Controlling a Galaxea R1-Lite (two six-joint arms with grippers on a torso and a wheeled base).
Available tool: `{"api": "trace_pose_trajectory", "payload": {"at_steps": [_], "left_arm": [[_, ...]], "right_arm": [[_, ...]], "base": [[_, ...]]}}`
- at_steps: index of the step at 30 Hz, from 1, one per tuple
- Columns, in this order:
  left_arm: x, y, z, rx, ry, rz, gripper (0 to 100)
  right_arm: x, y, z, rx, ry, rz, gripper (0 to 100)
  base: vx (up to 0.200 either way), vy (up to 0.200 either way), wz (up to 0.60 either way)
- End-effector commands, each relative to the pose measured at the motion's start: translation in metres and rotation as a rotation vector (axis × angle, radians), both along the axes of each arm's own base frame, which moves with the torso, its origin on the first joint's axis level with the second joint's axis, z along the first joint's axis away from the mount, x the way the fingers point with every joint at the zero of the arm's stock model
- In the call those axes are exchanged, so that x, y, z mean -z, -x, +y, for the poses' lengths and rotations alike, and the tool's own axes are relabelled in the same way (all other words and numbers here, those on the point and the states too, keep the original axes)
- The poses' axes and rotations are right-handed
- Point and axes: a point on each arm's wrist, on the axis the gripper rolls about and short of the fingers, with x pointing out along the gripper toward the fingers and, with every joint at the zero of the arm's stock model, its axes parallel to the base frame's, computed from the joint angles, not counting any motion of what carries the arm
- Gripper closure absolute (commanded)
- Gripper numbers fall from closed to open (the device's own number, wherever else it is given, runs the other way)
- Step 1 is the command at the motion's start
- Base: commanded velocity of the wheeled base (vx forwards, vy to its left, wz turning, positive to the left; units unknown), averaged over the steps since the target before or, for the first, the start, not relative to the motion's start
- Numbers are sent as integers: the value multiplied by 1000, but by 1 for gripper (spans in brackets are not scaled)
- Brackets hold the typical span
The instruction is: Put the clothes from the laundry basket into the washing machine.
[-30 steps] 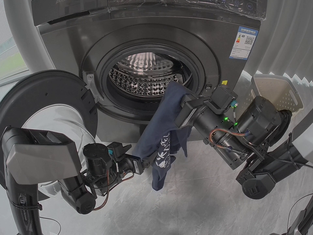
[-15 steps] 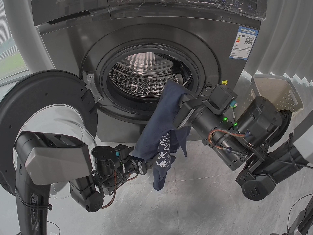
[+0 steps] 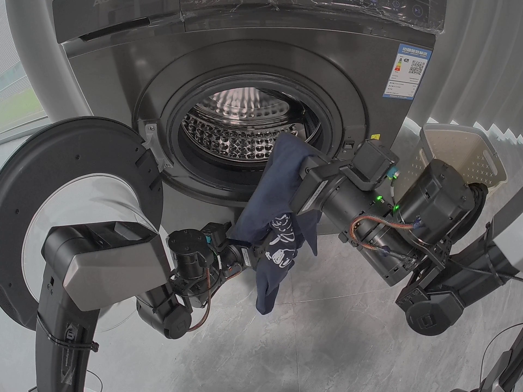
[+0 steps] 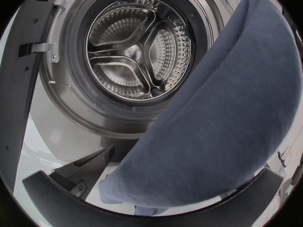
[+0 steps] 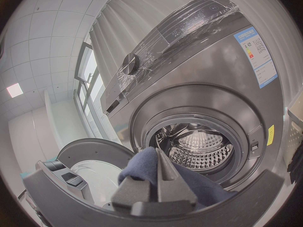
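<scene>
The washing machine (image 3: 245, 55) stands open, its door (image 3: 71, 159) swung wide to the left. The upper and left parts of the drum (image 3: 234, 121) are free to enter. The lower right of the opening is barred by a dark blue garment (image 3: 272, 191) hanging across the rim, pinched in the jaws of the right gripper (image 5: 157, 164). Beneath it the left gripper (image 3: 255, 255) takes up the room above the floor (image 3: 327, 344). The basket (image 3: 463, 153) stands beside the machine's right.

Grey tiled floor (image 3: 338, 349) below the right claw (image 5: 157, 174); washer (image 3: 245, 55) stands on it just ahead, basket (image 3: 463, 153) to the claw's right, apparently on it too.
</scene>
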Motion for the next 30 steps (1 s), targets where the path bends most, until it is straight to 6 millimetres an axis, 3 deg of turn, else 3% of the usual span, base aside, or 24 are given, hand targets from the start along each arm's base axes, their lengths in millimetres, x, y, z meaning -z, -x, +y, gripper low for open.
{"api": "trace_pose_trajectory", "payload": {"at_steps": [1,5,12,18,25,30], "left_arm": [[-5,-9,-4,-10,26,-38,0],[-3,-18,-5,-87,35,-55,0],[-12,-26,19,-168,37,-69,0],[-45,-3,37,-182,40,-78,0],[-46,8,45,-185,23,-53,0],[-49,11,38,-165,29,-61,0]], "right_arm": [[1,0,1,0,-3,6,100],[1,2,2,0,-6,11,100],[3,1,0,6,0,16,100],[6,-4,-4,24,8,21,100],[6,-3,-3,20,7,23,100],[6,-1,-1,14,7,23,100]], "base": [[0,0,0],[0,0,0],[0,0,0],[0,0,0],[0,0,0],[0,0,0]]}}
